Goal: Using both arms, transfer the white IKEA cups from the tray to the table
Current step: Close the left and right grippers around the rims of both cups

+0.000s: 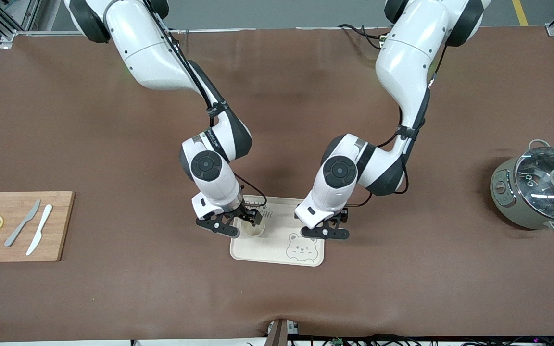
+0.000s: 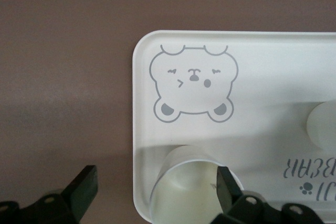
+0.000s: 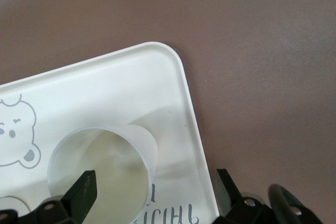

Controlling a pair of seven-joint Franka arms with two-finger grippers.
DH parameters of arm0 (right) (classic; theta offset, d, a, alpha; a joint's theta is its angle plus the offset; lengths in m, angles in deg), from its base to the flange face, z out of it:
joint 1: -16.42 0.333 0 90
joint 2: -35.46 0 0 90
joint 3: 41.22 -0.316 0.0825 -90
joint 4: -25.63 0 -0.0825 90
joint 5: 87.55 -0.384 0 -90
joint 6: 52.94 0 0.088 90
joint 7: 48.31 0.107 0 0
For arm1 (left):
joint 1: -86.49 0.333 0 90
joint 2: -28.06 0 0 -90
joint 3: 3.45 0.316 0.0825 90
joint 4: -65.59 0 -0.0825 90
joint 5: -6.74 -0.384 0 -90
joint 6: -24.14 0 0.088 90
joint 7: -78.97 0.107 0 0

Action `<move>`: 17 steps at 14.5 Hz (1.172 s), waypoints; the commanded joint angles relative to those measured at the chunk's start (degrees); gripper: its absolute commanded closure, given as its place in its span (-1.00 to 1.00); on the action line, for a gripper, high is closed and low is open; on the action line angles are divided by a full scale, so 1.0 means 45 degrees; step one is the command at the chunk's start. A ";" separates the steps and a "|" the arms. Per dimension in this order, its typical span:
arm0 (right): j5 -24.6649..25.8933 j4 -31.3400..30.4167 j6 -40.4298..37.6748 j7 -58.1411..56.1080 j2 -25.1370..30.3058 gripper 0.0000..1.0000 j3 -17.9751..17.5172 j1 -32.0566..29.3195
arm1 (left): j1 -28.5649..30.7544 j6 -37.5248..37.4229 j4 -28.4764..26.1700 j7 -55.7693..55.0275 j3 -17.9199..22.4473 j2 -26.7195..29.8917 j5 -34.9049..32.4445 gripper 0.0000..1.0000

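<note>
Two white IKEA cups stand upright on the cream bear-printed tray (image 1: 277,255). One cup (image 1: 254,229) is at the tray's end toward the right arm, and my right gripper (image 1: 231,226) hovers open just above it. In the right wrist view one finger (image 3: 84,191) is over that cup's (image 3: 100,161) mouth and the other is over the tray's (image 3: 131,87) edge. My left gripper (image 1: 327,233) hangs open over the tray's other end. There the arm hides its cup in the front view. The left wrist view shows this cup (image 2: 186,184) with one finger (image 2: 227,186) over its mouth.
A wooden cutting board (image 1: 17,226) with two lemon slices and two knives lies at the right arm's end of the table. A grey-green pot (image 1: 536,192) with a glass lid stands at the left arm's end. Brown tabletop surrounds the tray.
</note>
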 commanded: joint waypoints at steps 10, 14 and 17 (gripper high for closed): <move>0.0085 0.0417 0.0298 0.0277 -0.0668 -1.00 0.0093 0.0169 | -0.0121 0.3069 -0.3830 0.0498 0.0103 0.1746 0.0011 -1.00; 0.0085 0.0417 0.0377 0.0238 -0.0668 -1.00 0.0093 0.0150 | -0.0199 0.3498 -0.3849 0.0459 0.0103 0.1512 0.0011 -1.00; 0.0066 0.0417 0.0377 0.0198 -0.0668 -0.40 0.0093 0.0091 | -0.0180 0.3577 -0.3830 0.0478 0.0103 0.1491 0.0031 -1.00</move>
